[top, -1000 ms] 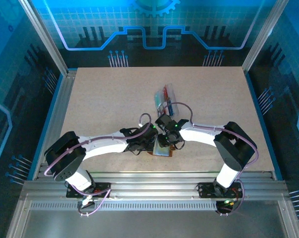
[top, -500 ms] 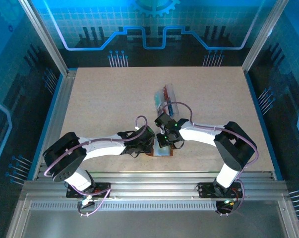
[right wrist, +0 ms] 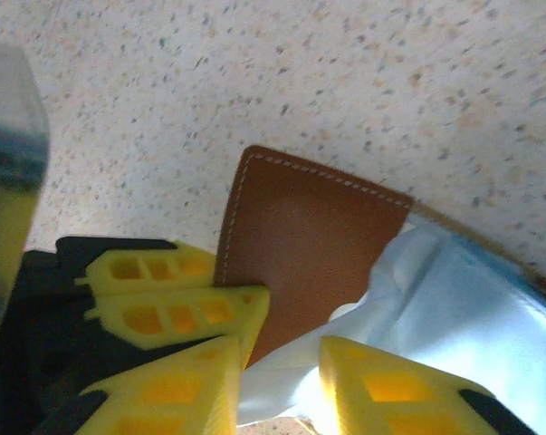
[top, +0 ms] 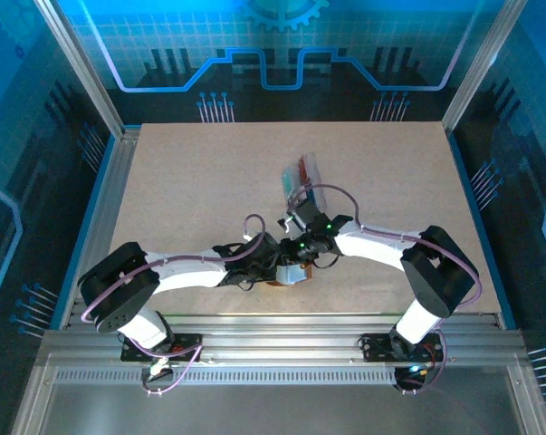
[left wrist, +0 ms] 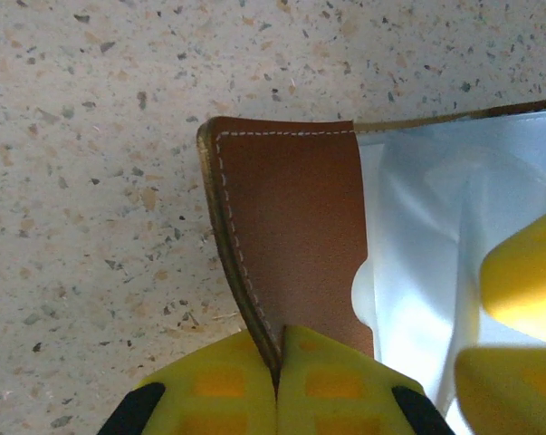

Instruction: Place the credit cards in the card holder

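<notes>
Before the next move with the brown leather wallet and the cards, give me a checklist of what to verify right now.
1. Left gripper clamped on the brown leather folding wallet's edge: ok.
2. Wallet open, pale grey-blue lining exposed: ok.
3. Right gripper open above the lining: ok.
4. Card held by the right gripper: not ok, none seen.
5. Card already tucked inside the wallet: cannot tell.
6. Coloured plastic cards waiting in the clear plastic tray: ok.
</notes>
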Motion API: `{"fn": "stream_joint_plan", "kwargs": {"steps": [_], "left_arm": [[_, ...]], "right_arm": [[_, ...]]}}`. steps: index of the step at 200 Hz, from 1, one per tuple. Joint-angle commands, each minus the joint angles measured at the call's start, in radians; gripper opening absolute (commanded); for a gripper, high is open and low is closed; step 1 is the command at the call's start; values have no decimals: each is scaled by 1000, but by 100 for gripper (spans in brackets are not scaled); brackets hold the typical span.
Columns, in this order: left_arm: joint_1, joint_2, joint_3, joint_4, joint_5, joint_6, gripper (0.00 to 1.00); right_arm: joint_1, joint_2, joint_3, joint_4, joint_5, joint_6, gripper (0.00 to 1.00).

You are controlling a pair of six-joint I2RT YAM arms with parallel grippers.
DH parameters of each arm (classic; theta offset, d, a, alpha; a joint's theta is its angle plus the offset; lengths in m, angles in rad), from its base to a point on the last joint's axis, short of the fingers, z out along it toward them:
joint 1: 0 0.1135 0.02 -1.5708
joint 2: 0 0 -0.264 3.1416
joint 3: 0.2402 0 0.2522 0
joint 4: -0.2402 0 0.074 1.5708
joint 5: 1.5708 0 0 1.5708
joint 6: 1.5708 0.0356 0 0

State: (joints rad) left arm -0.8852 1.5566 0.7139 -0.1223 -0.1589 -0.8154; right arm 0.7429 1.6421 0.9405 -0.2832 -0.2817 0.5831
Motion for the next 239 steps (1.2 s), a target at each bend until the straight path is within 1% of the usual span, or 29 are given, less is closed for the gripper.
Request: {"fn": "stream_joint_plan", "kwargs": {"steps": [1, 15, 28, 51, 75, 83, 100, 119, 145, 186, 217, 239], "left_arm": [[4, 13, -47, -27, 51, -24, 6], [10, 10, -59, -17, 61, -28, 10], [20, 2, -74, -1, 76, -32, 11], [51, -6, -110, 53, 143, -33, 16], [64, -23, -130, 64, 164, -27, 22], [73, -30, -144, 82, 188, -27, 24], [103, -38, -186, 157, 264, -33, 27], [124, -33, -208, 201, 308, -32, 31], [142, 1, -212, 244, 353, -24, 32], [148, 49, -193, 247, 356, -15, 31], [149, 68, -189, 249, 350, -15, 23], [148, 71, -191, 257, 353, -17, 23]], "right_arm": [[-4, 11, -38, 62, -111, 35, 39], [-4, 13, -48, 68, -110, 40, 48], [-5, 11, -55, 80, -108, 44, 54], [-7, 30, -55, 97, -120, 46, 58], [-7, 56, -52, 112, -127, 49, 65], [-9, 60, -51, 121, -135, 51, 66], [-11, 60, -51, 147, -165, 62, 71], [-17, 56, -55, 196, -223, 84, 76], [-18, 67, -55, 264, -296, 121, 78], [-6, 96, -55, 326, -345, 156, 78], [14, 64, -50, 298, -322, 155, 78], [35, 64, -33, 273, -308, 145, 80]]}}
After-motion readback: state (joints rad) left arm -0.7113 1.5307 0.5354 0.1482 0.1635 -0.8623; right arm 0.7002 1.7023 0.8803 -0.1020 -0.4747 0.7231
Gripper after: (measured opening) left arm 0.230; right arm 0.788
